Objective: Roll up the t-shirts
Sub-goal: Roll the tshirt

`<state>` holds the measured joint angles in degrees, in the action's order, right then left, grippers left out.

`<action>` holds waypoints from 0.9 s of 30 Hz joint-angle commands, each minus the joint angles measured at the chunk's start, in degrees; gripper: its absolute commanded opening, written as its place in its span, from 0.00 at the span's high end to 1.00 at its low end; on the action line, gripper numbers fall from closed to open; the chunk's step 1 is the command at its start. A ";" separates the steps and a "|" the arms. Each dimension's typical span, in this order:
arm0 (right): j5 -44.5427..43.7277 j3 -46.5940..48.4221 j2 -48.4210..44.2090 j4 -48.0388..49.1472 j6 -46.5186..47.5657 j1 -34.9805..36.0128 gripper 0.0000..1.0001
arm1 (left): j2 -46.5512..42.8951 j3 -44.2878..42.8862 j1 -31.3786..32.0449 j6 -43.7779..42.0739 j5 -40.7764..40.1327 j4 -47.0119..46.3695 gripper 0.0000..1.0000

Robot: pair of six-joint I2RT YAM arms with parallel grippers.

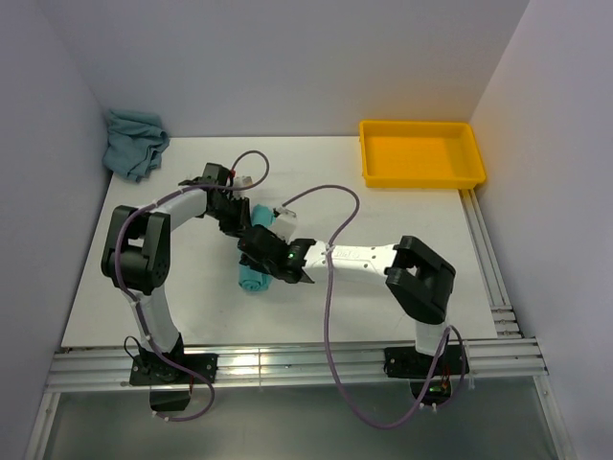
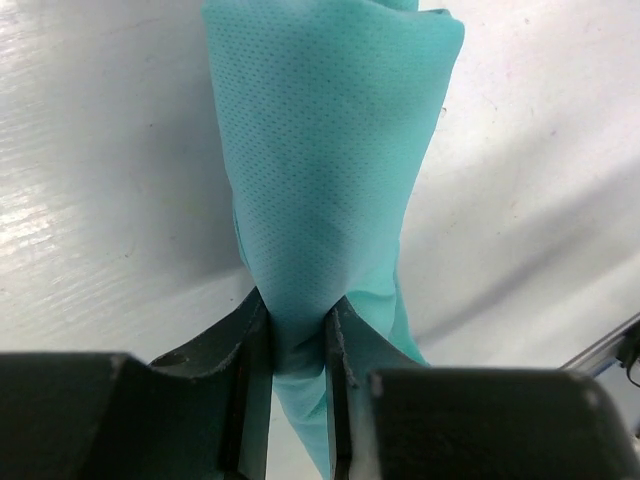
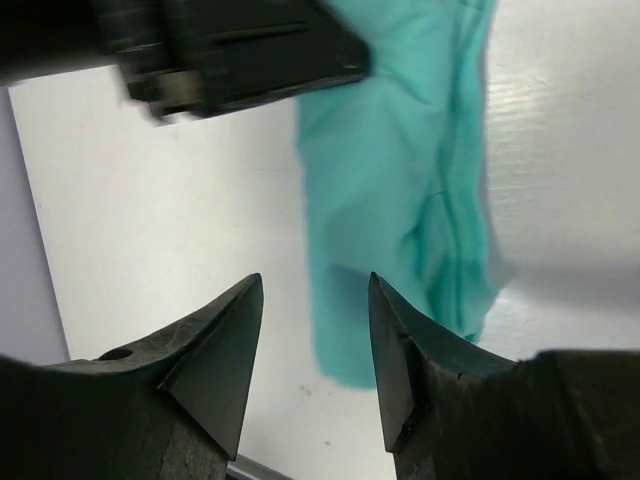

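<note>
Plainly, the mint shirt (image 2: 330, 150) lies in the middle of the table (image 1: 402, 249) as a loose roll, its long axis running near to far with a slight tilt. The left gripper (image 2: 298, 345) is clamped near the roll's middle, the fabric squeezed thin between its fingers and widening straight away from them. The right gripper (image 3: 315, 340) stands with jaws apart and nothing between them. The roll's near end lies just ahead of the gap, off toward the right finger. So the left arm has the hold, and the right looks free to re-grip. The cloth is dimpled and softly creased, not tightly wound. The grey shirt (image 1: 134, 142) sits crumpled in the far left corner, unrolled.
</note>
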<state>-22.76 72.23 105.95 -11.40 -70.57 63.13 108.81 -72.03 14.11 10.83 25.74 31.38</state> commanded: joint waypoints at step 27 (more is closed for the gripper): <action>-7.03 18.92 16.75 -26.85 3.86 6.21 0.62 | -0.53 -7.76 1.71 -0.98 -0.96 4.91 0.53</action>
<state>-31.70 93.23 122.21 -36.93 -65.41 68.62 108.60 -75.26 15.75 11.18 22.22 35.46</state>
